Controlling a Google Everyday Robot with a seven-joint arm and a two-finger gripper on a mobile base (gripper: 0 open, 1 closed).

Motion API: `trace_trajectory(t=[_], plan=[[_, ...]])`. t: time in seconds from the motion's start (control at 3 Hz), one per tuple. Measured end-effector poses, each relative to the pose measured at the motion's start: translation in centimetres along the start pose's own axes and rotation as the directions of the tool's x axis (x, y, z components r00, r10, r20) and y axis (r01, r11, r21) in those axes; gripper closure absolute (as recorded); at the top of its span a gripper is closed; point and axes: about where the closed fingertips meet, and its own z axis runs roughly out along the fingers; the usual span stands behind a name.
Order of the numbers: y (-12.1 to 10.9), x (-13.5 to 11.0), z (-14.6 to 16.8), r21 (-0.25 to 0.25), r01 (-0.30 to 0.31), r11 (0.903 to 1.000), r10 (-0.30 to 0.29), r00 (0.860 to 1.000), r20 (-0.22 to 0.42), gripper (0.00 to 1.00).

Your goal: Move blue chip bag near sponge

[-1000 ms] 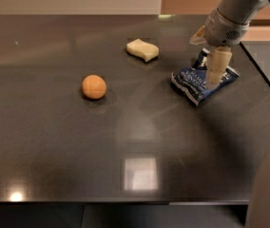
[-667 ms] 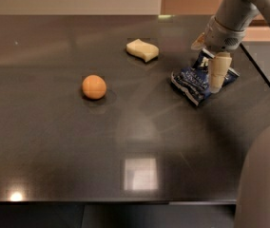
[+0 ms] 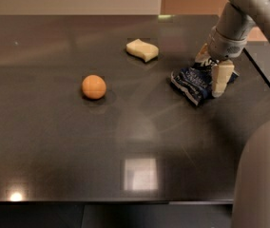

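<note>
The blue chip bag (image 3: 193,82) lies crinkled on the dark table at the right. My gripper (image 3: 214,76) is down on the bag's right end, reaching in from the upper right, and it covers that end of the bag. The pale-yellow sponge (image 3: 142,50) with wavy sides lies farther back and to the left of the bag, a short gap apart from it.
An orange ball (image 3: 94,87) sits left of centre on the dark table (image 3: 54,141). The table's right edge runs just beyond the bag. A grey part of the robot's body (image 3: 263,175) fills the lower right corner.
My gripper has come down lower onto the bag's right end. The bag has stayed where it was. The sponge and the ball have not moved.
</note>
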Motion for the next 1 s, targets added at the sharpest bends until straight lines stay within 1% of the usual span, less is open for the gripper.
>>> trace_trajectory(t=[0.33,0.67,1.0], plan=[[0.5,0.3,0.6,-0.018,0.024,0.9995,-0.024,1.0,-0.004,0.42],[0.5,-0.5,0.0,-0.009,0.044,0.999,-0.044,0.999,0.01,0.64],[-0.3,-2.9,-1.8,0.031,0.092,0.9953,-0.093,0.995,0.044,0.87]])
